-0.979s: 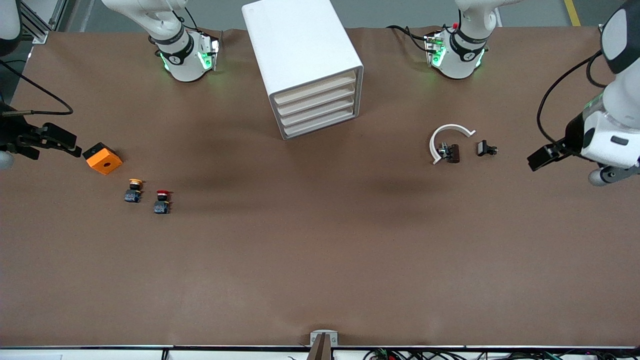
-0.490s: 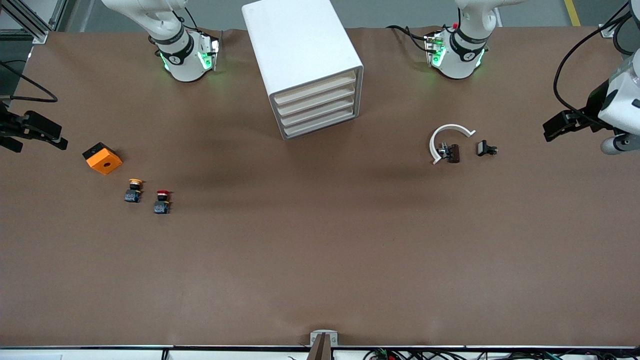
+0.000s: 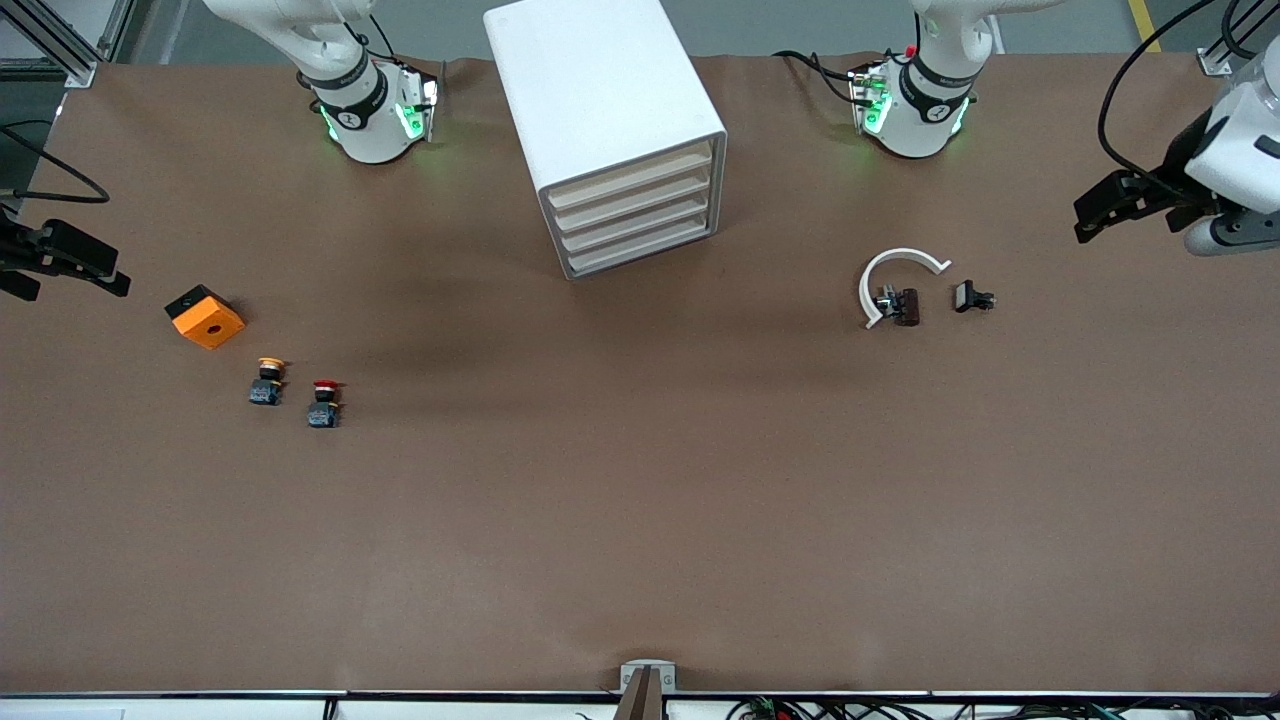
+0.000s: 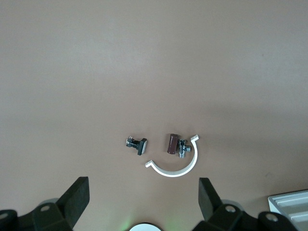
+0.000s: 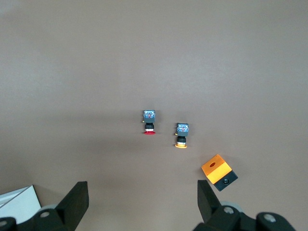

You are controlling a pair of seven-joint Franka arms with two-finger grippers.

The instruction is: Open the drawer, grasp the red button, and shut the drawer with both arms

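Observation:
The white cabinet [image 3: 600, 110] stands between the two bases, and its four cream-fronted drawers [image 3: 635, 212] are all shut. The red-capped button [image 3: 323, 402] stands on the table toward the right arm's end, and also shows in the right wrist view [image 5: 148, 122]. My right gripper [image 3: 68, 262] is open and empty, up over the table's end by the orange cube; its own view shows it too [image 5: 142, 199]. My left gripper [image 3: 1108, 205] is open and empty over the other end of the table; its own view shows it as well [image 4: 144, 197].
A yellow-capped button [image 3: 268, 380] stands beside the red one. The orange cube [image 3: 205, 317] lies farther from the camera. Toward the left arm's end lie a white C-shaped ring [image 3: 893, 275], a brown part [image 3: 906, 306] and a small black part [image 3: 970, 297].
My right gripper has drawn back from the orange cube toward the table's end. My left gripper has swung away from the small parts toward the table's corner. Nothing on the table has moved.

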